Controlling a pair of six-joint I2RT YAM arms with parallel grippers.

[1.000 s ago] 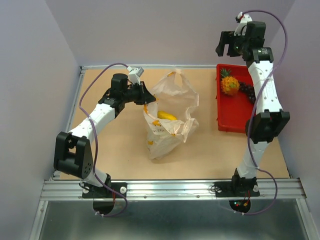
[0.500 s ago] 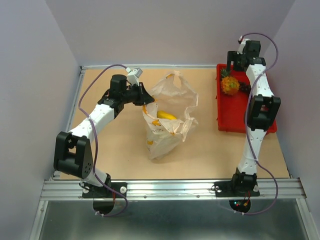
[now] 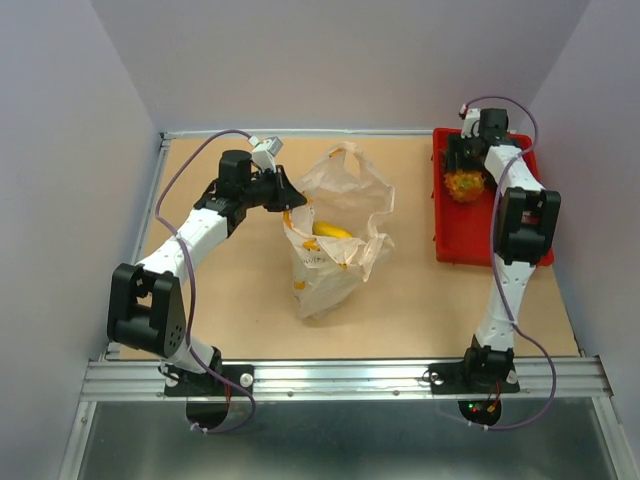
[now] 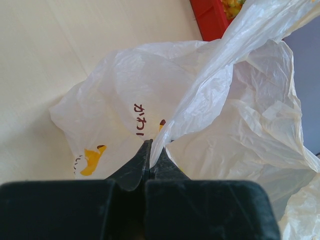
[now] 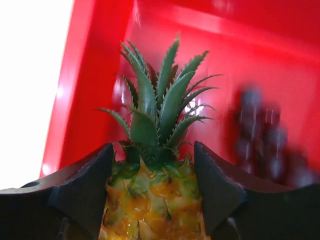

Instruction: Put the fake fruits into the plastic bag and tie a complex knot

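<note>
Top view: right claw point(image 3: 462, 172) is low in the red rectangular plastic tray point(image 3: 455, 245), right over the orange-yellow plastic pineapple with green crown point(image 3: 464, 189). Left claw point(image 3: 285, 190) is clamped on the rim of the thin translucent whitish plastic bag point(image 3: 335, 275), whose mouth is just ahead of it. A yellow oblong fruit point(image 3: 332, 231) lies inside.

Left wrist: jaws pinched fully together on a strip of bag film. The bag bulges ahead and below.

Right wrist: jaws partway open, one each side of the pineapple body, crown poking ahead between them. Cannot tell if the pads are squeezing yet. Blurry dark grape cluster point(image 5: 265, 145) ahead-right.

Best approach: squeeze the body, not the leaves. Lift straight up clear of the tray wall. Left claw should hold the mouth high and open.
</note>
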